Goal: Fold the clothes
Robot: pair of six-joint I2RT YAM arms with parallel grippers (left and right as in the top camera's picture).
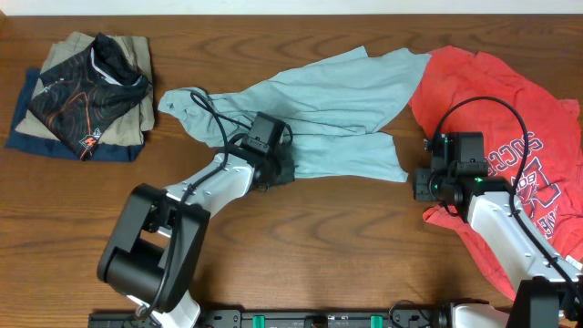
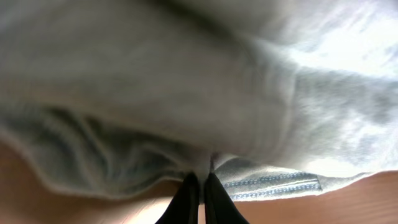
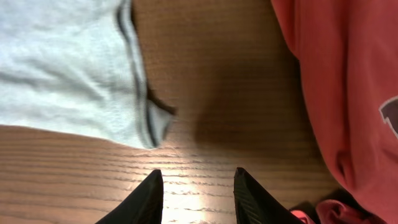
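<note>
Fabric of the blue-grey T-shirt [image 1: 337, 100] is pinched in the left tool [image 2: 200, 177]; right tool [image 3: 198, 174] stands parted, empty.

Bare tabletop [image 1: 346, 237] lay open at the middle front, below the blue-grey shirt [image 1: 346, 96]. The red shirt [image 1: 496, 91] covered the right side; a stack of folded garments [image 1: 86, 96] filled the far-left corner.

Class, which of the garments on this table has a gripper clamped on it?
The pale blue-grey T-shirt in the middle: the left gripper is shut on its edge. The red T-shirt and the folded pile lie ungripped.
</note>
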